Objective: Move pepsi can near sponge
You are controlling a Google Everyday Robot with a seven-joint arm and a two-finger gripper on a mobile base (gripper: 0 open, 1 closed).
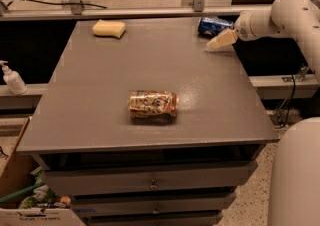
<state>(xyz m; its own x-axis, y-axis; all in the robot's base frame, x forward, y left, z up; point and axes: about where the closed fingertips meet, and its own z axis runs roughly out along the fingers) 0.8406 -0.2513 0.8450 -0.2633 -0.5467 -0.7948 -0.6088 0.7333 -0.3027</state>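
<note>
The pepsi can (213,25), dark blue with a silver end, lies on its side at the far right edge of the grey table (100,100). The pale yellow sponge (109,28) lies at the far left of the table top, well apart from the can. My gripper (220,41), cream-coloured at the end of the white arm (280,17), reaches in from the right. It sits just in front of the can and slightly to its right, low over the table, and holds nothing.
A tan-gold patterned can (152,103) lies on its side near the table's middle front. Drawers (152,182) are below the table top. A white spray bottle (12,77) stands at the left. A cardboard box (20,190) is at bottom left. A white robot part (297,175) fills the bottom right.
</note>
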